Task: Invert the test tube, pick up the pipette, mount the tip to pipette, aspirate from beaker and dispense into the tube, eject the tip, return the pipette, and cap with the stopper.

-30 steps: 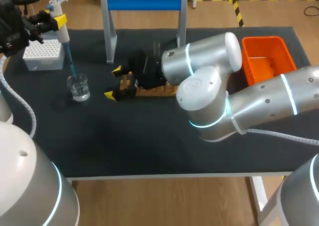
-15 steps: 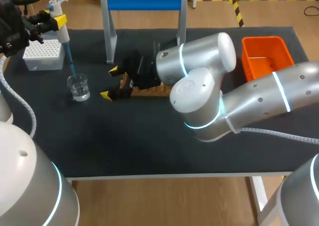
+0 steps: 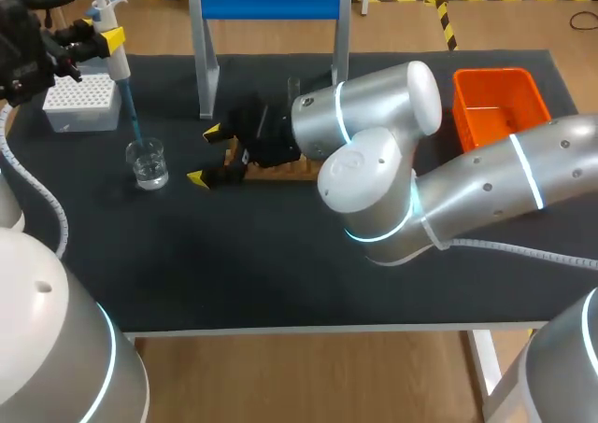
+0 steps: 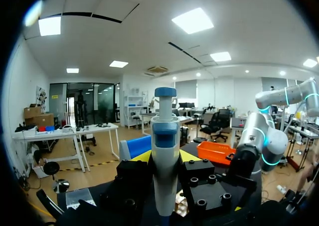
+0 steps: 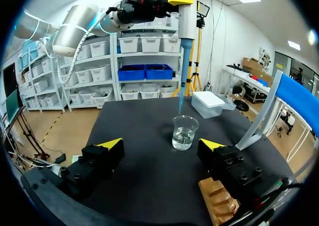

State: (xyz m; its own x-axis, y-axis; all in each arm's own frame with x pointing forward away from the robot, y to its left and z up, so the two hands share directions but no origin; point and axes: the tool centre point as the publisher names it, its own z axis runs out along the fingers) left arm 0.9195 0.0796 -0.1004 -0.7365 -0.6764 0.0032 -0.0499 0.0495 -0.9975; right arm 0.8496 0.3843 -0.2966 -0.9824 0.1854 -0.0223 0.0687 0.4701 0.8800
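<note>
1. The left arm (image 3: 37,339) rises at the left side, and its black wrist (image 3: 28,54) is held high at the far left.
2. The left gripper (image 3: 109,42) points sideways toward the middle, its 2 fingers clamped from both sides on the body of a pipette (image 3: 120,63) that hangs upright.
3. The right arm (image 3: 486,194) comes in from the right and reaches past the middle, with its forearm lying low and roughly level.
4. The right gripper (image 3: 207,154) points left, its 2 yellow-tipped fingers spread wide apart.
</note>
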